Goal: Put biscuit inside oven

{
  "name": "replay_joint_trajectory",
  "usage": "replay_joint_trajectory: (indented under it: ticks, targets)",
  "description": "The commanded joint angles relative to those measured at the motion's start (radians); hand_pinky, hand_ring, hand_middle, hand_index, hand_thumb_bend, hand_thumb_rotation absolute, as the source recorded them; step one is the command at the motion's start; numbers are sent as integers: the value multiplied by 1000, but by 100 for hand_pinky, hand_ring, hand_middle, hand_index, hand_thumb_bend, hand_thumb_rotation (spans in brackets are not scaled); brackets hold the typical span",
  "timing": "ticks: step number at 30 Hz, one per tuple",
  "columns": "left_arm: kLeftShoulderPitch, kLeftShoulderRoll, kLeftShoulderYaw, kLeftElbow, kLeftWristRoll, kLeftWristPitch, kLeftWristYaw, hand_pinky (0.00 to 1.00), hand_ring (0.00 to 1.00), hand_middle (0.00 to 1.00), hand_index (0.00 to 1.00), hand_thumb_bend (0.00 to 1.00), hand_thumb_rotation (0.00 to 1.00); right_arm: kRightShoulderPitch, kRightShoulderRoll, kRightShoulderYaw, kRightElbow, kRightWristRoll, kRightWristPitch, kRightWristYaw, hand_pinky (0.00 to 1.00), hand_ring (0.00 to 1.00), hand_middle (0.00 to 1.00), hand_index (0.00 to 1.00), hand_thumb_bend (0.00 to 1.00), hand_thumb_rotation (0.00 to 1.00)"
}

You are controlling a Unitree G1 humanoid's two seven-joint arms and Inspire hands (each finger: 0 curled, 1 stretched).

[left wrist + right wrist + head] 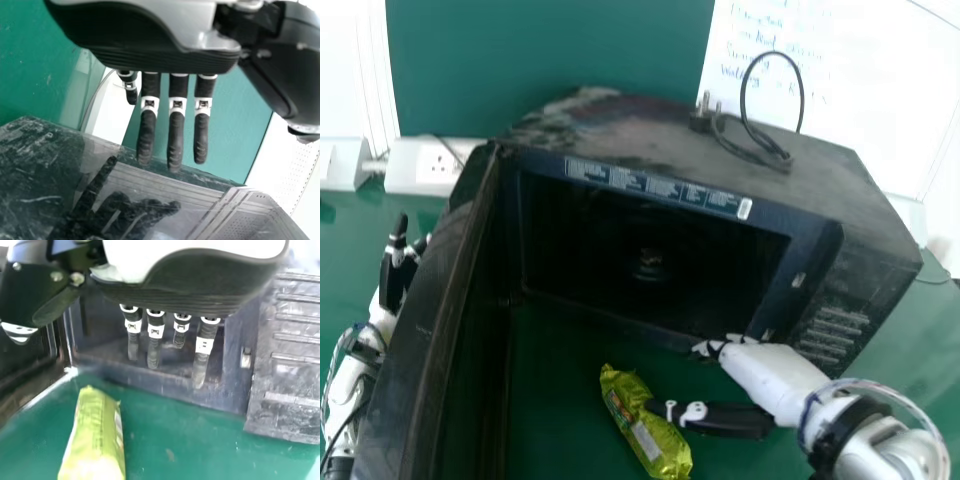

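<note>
1. Right hand (770,380): fingers straight, holding nothing, at the oven's (720,155) opening.
2. Biscuit packet (650,430) (yellow-green, crinkly) lies outside on the table (565,370), near that thumb.
3. Left hand (392,275): fingers extended, empty, beyond the open door (455,270).

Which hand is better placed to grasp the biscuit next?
Likely the right hand: it's beside the biscuit packet, in front of the open oven; the open door stands between the packet and the left hand.
</note>
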Motion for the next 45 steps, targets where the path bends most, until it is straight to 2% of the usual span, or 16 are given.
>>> replay_joint_trajectory:
  ticks: [1,6,10,14,21,26,35,45]
  targets:
    - [6,-3,-4,-8,3,-5,7,24,31,41,49,51,8,-11,43,53,-5,-94,7,44,62,83,86,88,100,58]
    - [10,-6,-6,-23,1,9,20,24,31,41,49,52,8,-14,139,150,-2,-320,-22,152,63,84,87,89,100,59]
    - [10,-7,-9,-26,2,8,23,24,31,41,49,51,8,-6,245,188,14,-465,-98,216,58,82,86,90,100,60]
    - [10,-11,-11,-36,4,20,41,24,31,41,49,52,8,-10,351,194,42,-561,-185,311,60,83,87,92,100,62]
    - [4,-6,-10,-22,0,11,15,24,31,41,49,51,8,36,509,172,98,-633,-326,321,57,80,86,89,100,60]
    - [7,-6,-10,-36,4,25,28,24,31,41,49,51,8,72,586,148,127,-669,-402,306,57,80,85,89,100,58]
    - [9,-8,-10,-44,5,31,35,24,32,41,49,51,8,101,682,114,171,-710,-505,316,58,81,86,90,99,57]
    - [12,-4,-8,-50,2,35,31,24,31,41,49,51,8,122,754,69,207,-761,-555,320,63,82,87,90,95,55]
